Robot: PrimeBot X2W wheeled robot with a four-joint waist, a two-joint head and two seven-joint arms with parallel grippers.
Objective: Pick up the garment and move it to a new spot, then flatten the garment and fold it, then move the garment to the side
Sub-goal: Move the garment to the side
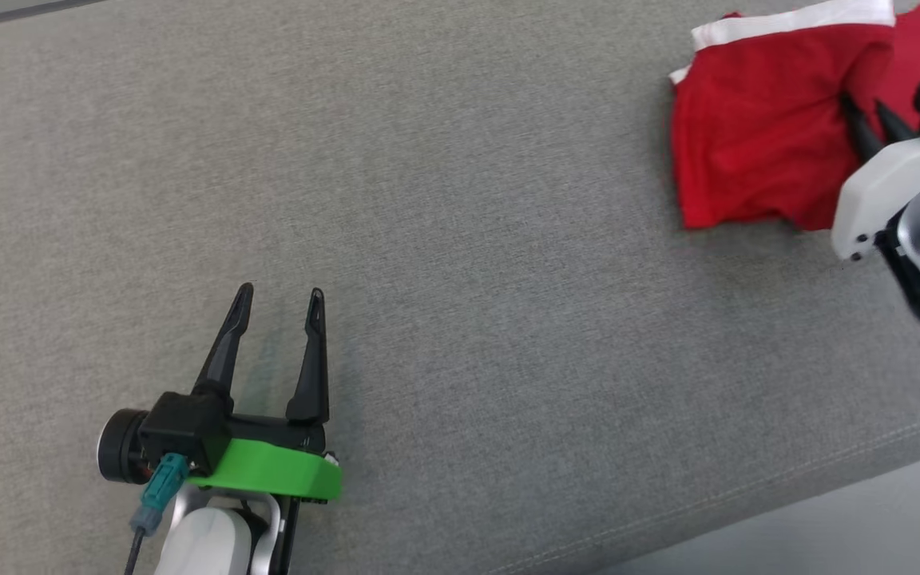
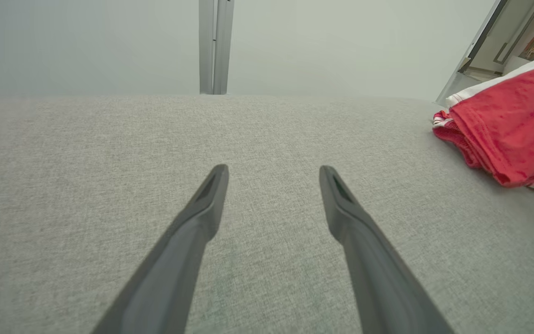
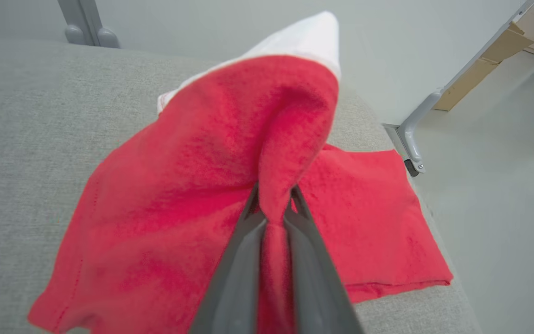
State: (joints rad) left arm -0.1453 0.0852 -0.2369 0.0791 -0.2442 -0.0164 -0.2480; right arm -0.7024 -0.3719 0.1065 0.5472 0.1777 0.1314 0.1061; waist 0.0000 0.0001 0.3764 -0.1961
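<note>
A wide grey woven-fabric surface (image 1: 460, 239) carries a crumpled red cloth garment (image 1: 747, 136) with a white band, near the surface's right edge.

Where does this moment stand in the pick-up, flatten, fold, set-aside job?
Done so far, seemingly: the red garment is layered near the right edge of the grey cushion, so folding may be finished. In hand: the right pincer is shut on a raised pinch of cloth; the left pincer hangs open over bare cushion. Left: probably setting it aside and releasing.
</note>
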